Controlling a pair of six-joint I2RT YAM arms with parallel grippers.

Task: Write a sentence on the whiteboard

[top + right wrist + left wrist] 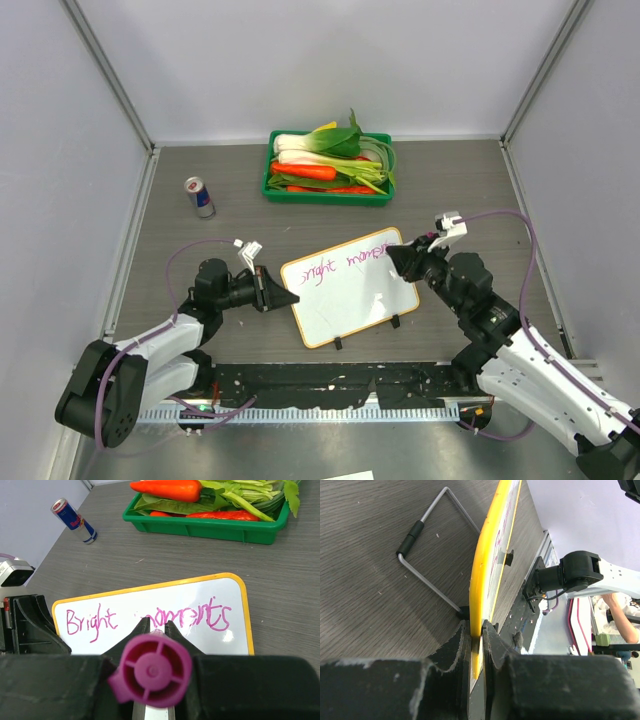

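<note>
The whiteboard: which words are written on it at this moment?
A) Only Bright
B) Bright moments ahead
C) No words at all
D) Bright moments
D: the sentence so far reads only "Bright moments", in one purple line, and the top view shows the rest of the whiteboard blank.
</note>
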